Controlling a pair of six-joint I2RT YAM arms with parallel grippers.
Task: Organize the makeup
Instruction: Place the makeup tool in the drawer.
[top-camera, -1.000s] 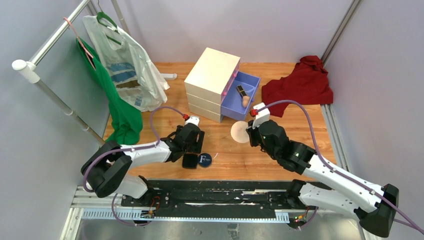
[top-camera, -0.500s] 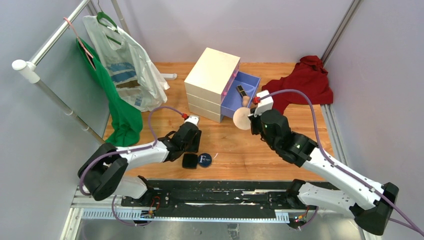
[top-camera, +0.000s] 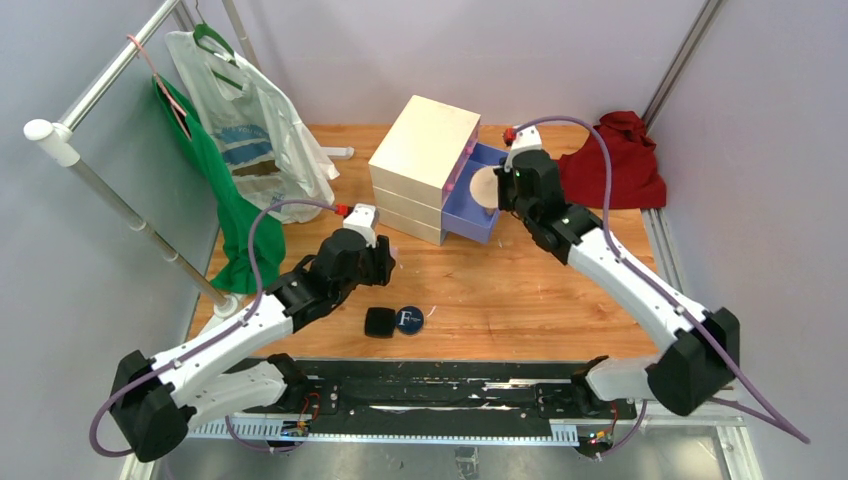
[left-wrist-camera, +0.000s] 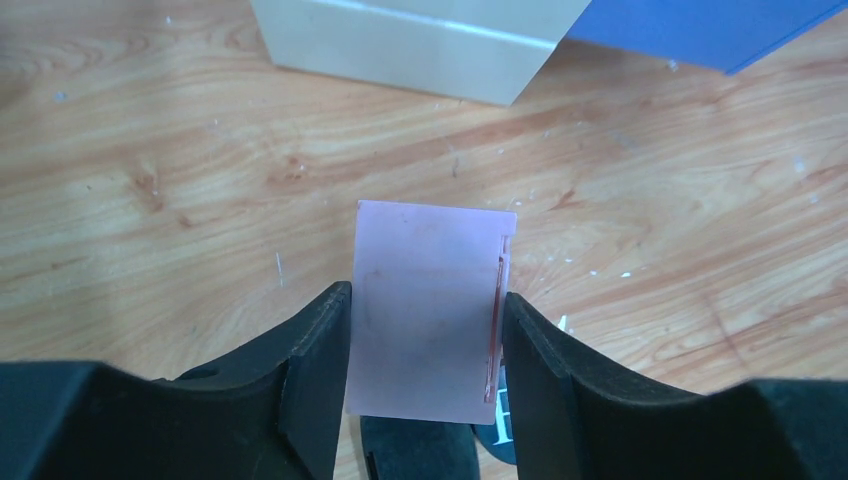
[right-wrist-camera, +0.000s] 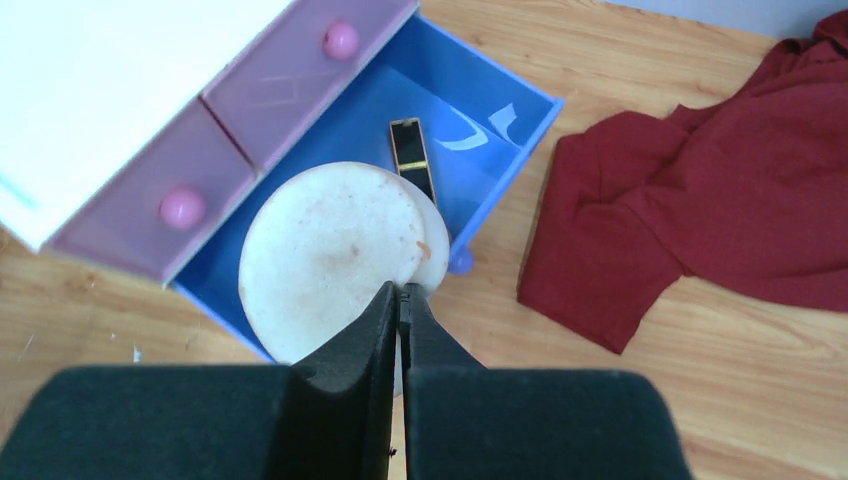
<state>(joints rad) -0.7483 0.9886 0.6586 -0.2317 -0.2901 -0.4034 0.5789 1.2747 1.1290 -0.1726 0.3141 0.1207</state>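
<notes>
1. The left hand (left-wrist-camera: 425, 297) grips a flat pink square (left-wrist-camera: 430, 330) by its two side edges, one black finger against each, with the wooden table (left-wrist-camera: 150, 200) behind it.
2. Only the left wrist view shows that grip. From above, the arm covers the pink square.
3. The right hand (right-wrist-camera: 400, 300) is pinched shut on the rim of a round beige puff (right-wrist-camera: 325, 255), held over the open blue drawer (right-wrist-camera: 490, 68) of a cream chest (right-wrist-camera: 100, 90).
4. Only the right wrist view shows a black-gold lipstick (right-wrist-camera: 411, 155) lying on the drawer floor just beyond the puff. It also shows two pink knobs (right-wrist-camera: 340, 40) on purple drawer fronts. From above, the puff and hand hide the drawer's contents.
5. Only the top view fully shows a black square compact (top-camera: 379, 322) and a round navy compact with a white letter (top-camera: 408, 319). They lie touching on the table near its front edge, just beside the left arm and well apart from the chest.
6. Count: two hands, each holding one item; two compacts on the table; one lipstick in the drawer; one puff; one pink square; one chest; one crumpled red cloth (right-wrist-camera: 720, 170) right of the drawer.
</notes>
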